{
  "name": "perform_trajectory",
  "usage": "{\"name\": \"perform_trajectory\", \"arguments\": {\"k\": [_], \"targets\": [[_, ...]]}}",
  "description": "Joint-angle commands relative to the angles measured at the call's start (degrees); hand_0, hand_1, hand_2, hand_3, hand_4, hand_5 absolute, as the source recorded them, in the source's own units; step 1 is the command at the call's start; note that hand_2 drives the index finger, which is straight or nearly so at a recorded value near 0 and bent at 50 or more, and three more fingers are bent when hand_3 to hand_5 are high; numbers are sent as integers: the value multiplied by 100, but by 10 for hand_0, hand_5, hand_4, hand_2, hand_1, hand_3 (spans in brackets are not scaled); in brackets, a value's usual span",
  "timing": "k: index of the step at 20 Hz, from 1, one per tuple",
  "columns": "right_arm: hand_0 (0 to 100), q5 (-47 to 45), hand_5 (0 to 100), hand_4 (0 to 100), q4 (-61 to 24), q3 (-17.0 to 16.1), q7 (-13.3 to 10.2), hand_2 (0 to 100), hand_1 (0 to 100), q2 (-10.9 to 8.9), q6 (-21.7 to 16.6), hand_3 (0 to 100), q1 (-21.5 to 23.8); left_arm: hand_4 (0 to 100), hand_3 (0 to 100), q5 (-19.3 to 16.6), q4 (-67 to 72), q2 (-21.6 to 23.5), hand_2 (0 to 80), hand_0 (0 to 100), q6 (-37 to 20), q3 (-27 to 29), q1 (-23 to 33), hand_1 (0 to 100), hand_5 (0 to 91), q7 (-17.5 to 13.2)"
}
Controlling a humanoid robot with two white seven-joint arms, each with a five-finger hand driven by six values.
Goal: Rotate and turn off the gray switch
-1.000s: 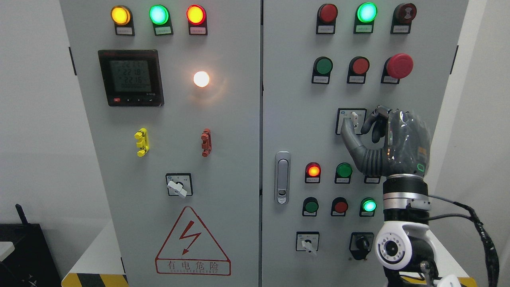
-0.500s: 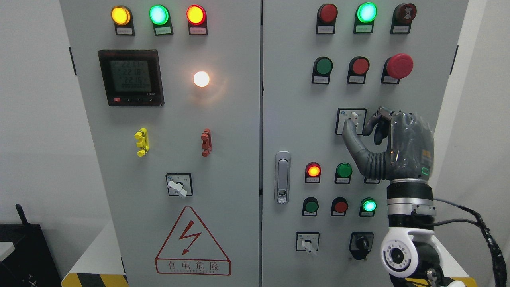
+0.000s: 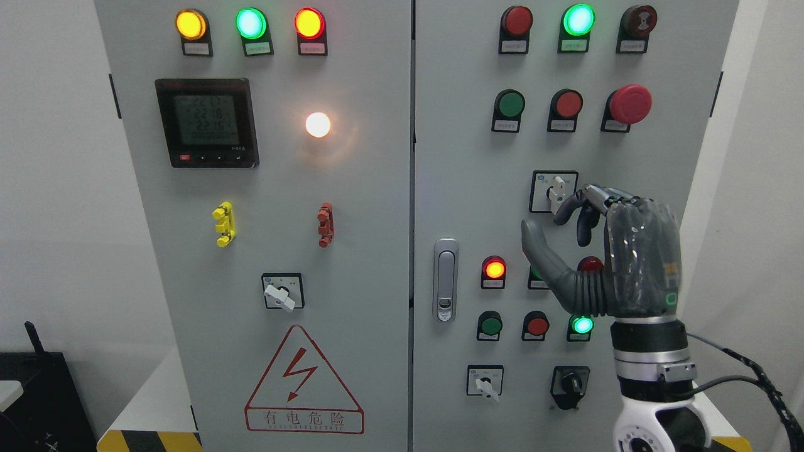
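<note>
The gray switch [image 3: 555,190] sits in a square white plate [image 3: 535,182] on the right-hand door [image 3: 465,188] of the cabinet, below the row of green, red and mushroom-head buttons and above the lit red lamp [image 3: 494,269]. Its lever points straight up and down on the plate. Whether that position is off I cannot tell; the plate markings are too small to read.

The right hand [image 3: 612,257] is just below and to the right of the switch. Its fingers [image 3: 581,204] are loosely curled and its thumb [image 3: 537,242] is spread well away; they hold nothing. One fingertip lies close by the lower end of the lever, but contact cannot be confirmed. The left hand is not in view.

Handling assessment: a rotary selector of this type appears rigid, hard plastic, fixed to the panel, and likely to turn against a spring detent with a firm click. It should not deform or break under normal torque. The lever is narrow and smooth, so a light pinch may slip. The sound grip is thumb on one flat of the lever, finger on the opposite flat, near its outer end for leverage, then twist about the hub.
</note>
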Motion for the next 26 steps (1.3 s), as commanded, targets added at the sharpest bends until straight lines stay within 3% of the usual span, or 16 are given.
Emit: {"name": "perform_trajectory", "arguments": {"k": [1, 2, 4, 7, 15, 26], "targets": [[311, -161, 122, 129, -189, -599, 129, 332, 309, -476, -666, 314, 491, 0, 0, 0, 79, 0, 0, 120, -4, -9, 0, 389, 0, 5], [318, -188, 4, 19, -224, -600, 190, 267, 284, -590, -658, 204, 526, 0, 0, 0, 88, 0, 0, 120, -4, -9, 0, 389, 0, -3], [317, -363, 0, 0, -233, -600, 226, 165, 252, -846, -649, 75, 606, 0, 0, 0, 88, 0, 0, 120, -4, -9, 0, 389, 0, -3], [269, -513, 0, 0, -250, -705, 226, 115, 215, -1057, -657, 25, 650, 0, 0, 0, 79, 0, 0, 120, -4, -9, 0, 389, 0, -3], [223, -522, 0, 0, -259, -714, 252, 87, 236, -1154, -666, 20, 685, 0, 0, 0, 79, 0, 0, 120, -4, -9, 0, 389, 0, -3], [205, -522, 0, 0, -303, -714, 252, 125, 266, -1180, -693, 67, 852, 0, 0, 0, 88, 0, 0, 120, -4, -9, 0, 389, 0, -3]]}}
